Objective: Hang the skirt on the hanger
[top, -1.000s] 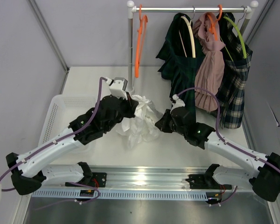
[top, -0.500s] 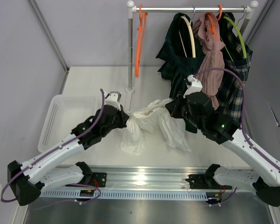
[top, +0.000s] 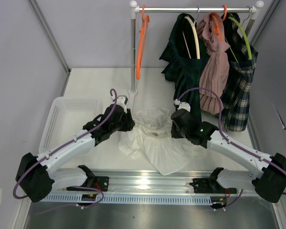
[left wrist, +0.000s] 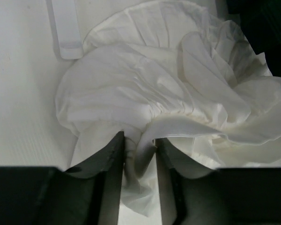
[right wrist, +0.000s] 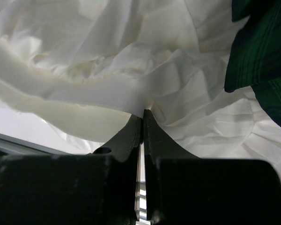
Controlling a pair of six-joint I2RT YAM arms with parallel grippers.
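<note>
At nine o'clock I see the white basket (top: 62, 117), its rim and mesh side showing, with my left arm crossing its near edge. The left gripper (left wrist: 139, 140) has its jaws partly apart, and a fold of the white skirt (top: 157, 148) sits loosely between them. The skirt lies spread on the table (top: 95, 83) at centre. The right gripper (right wrist: 143, 115) pinches tight on the skirt's two o'clock edge. The orange hanger (top: 141, 43) hangs on the rail (top: 195, 9) at twelve.
</note>
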